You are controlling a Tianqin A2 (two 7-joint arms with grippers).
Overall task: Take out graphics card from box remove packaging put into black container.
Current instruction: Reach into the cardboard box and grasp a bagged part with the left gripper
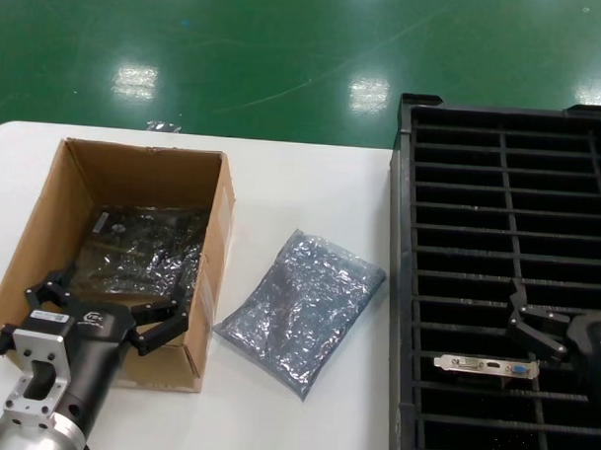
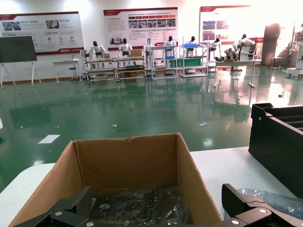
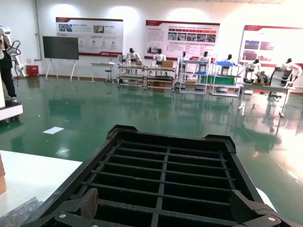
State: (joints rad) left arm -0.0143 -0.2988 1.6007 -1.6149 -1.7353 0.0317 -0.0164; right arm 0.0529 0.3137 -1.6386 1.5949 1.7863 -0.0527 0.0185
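Observation:
The brown box stands at the table's left; a card in a shiny bag lies inside it, also in the left wrist view. My left gripper is open over the box's near wall, empty. A grey-silver bag, the packaging, lies flat on the table between the box and the black container. A graphics card's silver bracket with a blue port stands in a near slot. My right gripper is open and empty just above it.
The white table ends at a green floor behind. The bagged card shows between my left fingers. The bag's corner shows in both wrist views. The container's ribbed slots show in the lower part of the right wrist view.

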